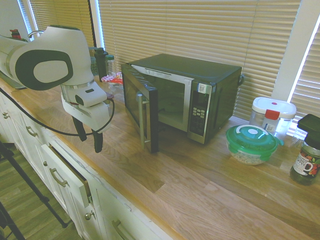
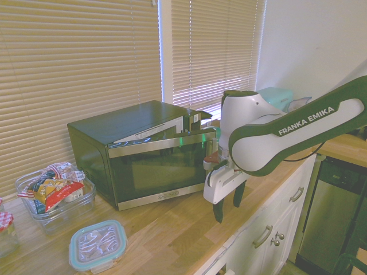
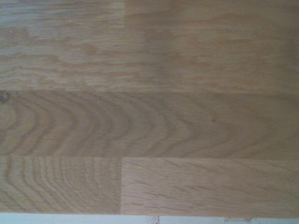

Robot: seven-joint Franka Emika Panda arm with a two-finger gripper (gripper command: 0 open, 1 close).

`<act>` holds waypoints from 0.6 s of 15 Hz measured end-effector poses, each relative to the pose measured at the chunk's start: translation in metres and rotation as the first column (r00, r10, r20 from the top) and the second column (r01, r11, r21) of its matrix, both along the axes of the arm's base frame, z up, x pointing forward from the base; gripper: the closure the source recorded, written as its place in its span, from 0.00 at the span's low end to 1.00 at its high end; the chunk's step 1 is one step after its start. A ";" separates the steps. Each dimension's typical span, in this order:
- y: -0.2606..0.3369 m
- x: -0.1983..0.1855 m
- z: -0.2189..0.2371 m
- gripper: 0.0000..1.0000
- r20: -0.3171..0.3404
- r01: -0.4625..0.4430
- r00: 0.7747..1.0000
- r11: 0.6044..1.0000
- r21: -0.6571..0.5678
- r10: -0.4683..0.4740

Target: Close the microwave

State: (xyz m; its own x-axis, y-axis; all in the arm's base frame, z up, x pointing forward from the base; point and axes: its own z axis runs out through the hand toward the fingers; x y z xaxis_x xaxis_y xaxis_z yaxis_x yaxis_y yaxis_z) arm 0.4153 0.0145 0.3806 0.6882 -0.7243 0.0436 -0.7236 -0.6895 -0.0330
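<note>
First exterior view, black microwave [image 1: 200, 75], door ajar

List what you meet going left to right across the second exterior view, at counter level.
Glass container of snack packets → blue-rimmed lidded container → microwave door → claw

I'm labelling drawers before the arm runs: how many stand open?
1: the drawer below the countertop, in front of the microwave. Others may be out of view.
</note>
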 end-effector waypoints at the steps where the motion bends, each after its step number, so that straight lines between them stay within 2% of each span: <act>1: 0.000 0.000 -0.001 0.00 -0.002 0.002 1.000 1.000 0.000 -0.002; 5: 0.002 0.015 0.005 0.00 0.004 0.035 0.999 0.999 -0.003 -0.035; 9: 0.008 0.062 0.047 0.00 0.040 0.066 0.997 0.998 -0.022 -0.065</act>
